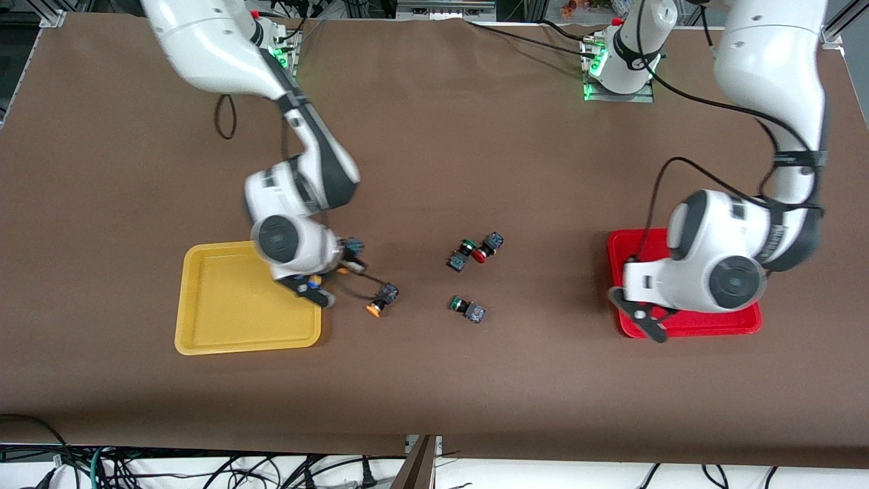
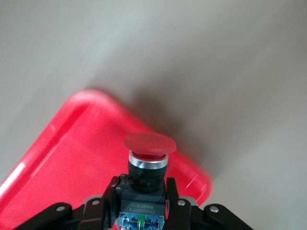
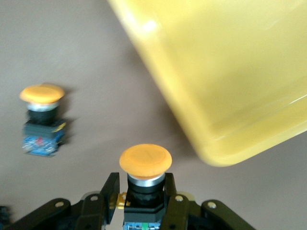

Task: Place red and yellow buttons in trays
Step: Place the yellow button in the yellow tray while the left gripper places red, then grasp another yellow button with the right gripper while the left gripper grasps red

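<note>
My right gripper [image 3: 140,187] is shut on an orange-yellow button [image 3: 145,165] and holds it just off a corner of the yellow tray [image 3: 230,72]. In the front view this gripper [image 1: 318,288] is at the yellow tray's [image 1: 231,299] corner toward the table's middle. A second orange-yellow button [image 1: 381,299] lies on the table beside it and also shows in the right wrist view [image 3: 42,115]. My left gripper [image 2: 142,189] is shut on a red button [image 2: 148,158] over the red tray's [image 2: 72,153] corner. In the front view it [image 1: 645,319] is over the red tray's [image 1: 706,326] edge. Another red button [image 1: 486,248] lies mid-table.
Two green-capped buttons lie mid-table, one [image 1: 461,255] touching the loose red button, one [image 1: 467,308] nearer the front camera. A thin dark cable runs from the right wrist toward the loose yellow button. Bare brown table surrounds the trays.
</note>
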